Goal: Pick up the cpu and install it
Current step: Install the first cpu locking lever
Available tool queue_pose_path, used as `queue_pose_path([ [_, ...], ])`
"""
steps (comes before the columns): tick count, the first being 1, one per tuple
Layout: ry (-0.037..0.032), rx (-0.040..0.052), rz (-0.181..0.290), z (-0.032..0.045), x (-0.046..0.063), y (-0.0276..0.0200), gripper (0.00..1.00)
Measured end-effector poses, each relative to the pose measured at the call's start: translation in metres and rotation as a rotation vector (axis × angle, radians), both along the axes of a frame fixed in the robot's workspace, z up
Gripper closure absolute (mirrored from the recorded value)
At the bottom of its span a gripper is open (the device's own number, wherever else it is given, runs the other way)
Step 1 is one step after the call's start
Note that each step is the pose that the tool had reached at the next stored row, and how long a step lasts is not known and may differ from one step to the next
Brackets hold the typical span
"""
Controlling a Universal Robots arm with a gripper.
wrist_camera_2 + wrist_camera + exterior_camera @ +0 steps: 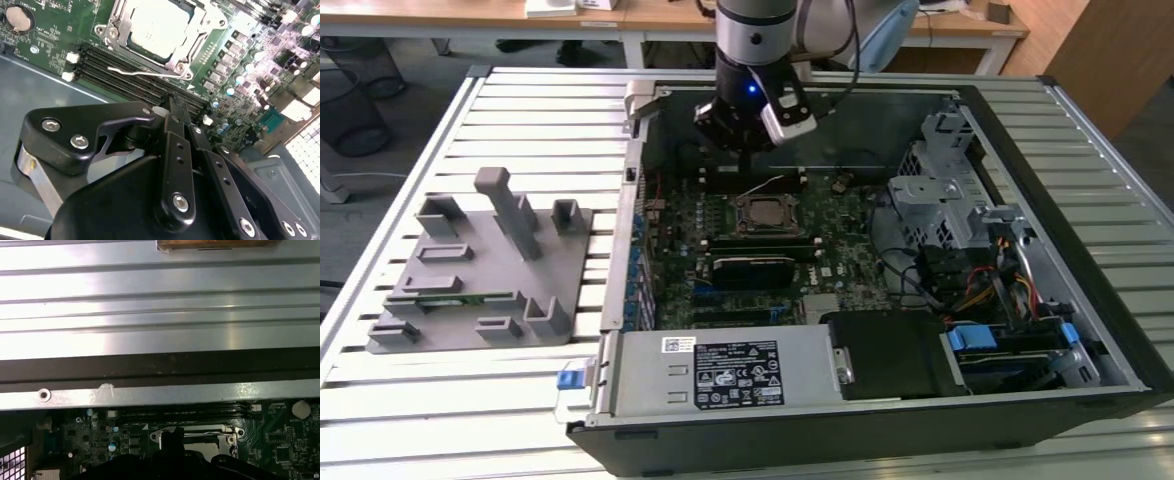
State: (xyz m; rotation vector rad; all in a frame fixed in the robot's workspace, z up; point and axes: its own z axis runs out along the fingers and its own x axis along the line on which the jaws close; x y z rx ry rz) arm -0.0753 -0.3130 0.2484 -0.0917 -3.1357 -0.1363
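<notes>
An open computer case point(1067, 190) is lying on its side on a slatted metal table point(454, 400), and the arm is reaching down into it from the far edge, its gripper point(744, 140) hanging above the green motherboard point(854, 230) – just beyond the socket point(763, 212) as the exterior view shows it. The cpu point(159, 26) is sitting in that socket already, its pale silvery lid showing inside the metal frame in the second wrist view, with a thin wire lever point(135, 73) lying across the dark memory slots point(125, 75) beside it. The black fingers point(175, 145) are pressing together with nothing between them, so the pincer is closed and empty, well clear of the chip. To the exterior view's left a grey fixture block point(487, 270) with upright posts is resting on the slats, apart from the case. A silver power supply point(720, 372) is filling the near corner of the case, and drive bays with coloured cables point(987, 290) are running along the exterior view's right – beyond the table, wooden desks point(667, 18) and a dark wire bin point(354, 100) are standing on a grey floor.
</notes>
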Motion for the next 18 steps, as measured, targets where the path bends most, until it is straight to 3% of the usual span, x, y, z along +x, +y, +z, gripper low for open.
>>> queue_pose_path([
  [1, -0.0014, -0.0059, 0.001, -0.0004, 0.0, 0.0, 0.89],
  [3, -0.0036, -0.0091, 0.001, -0.0018, 0.0, 0.0, 0.89],
  [6, -0.0061, -0.0265, 0.001, -0.0035, 0.0, 0.0, 0.89],
  [12, -0.0064, -0.0274, 0.002, -0.0059, 0.007, 0.0007, 0.89],
  [15, -0.0064, -0.0362, 0.002, -0.0078, 0.009, 0.0028, 0.89],
  [18, -0.0065, -0.0386, 0.007, -0.0105, 0.011, 0.0034, 0.89],
])
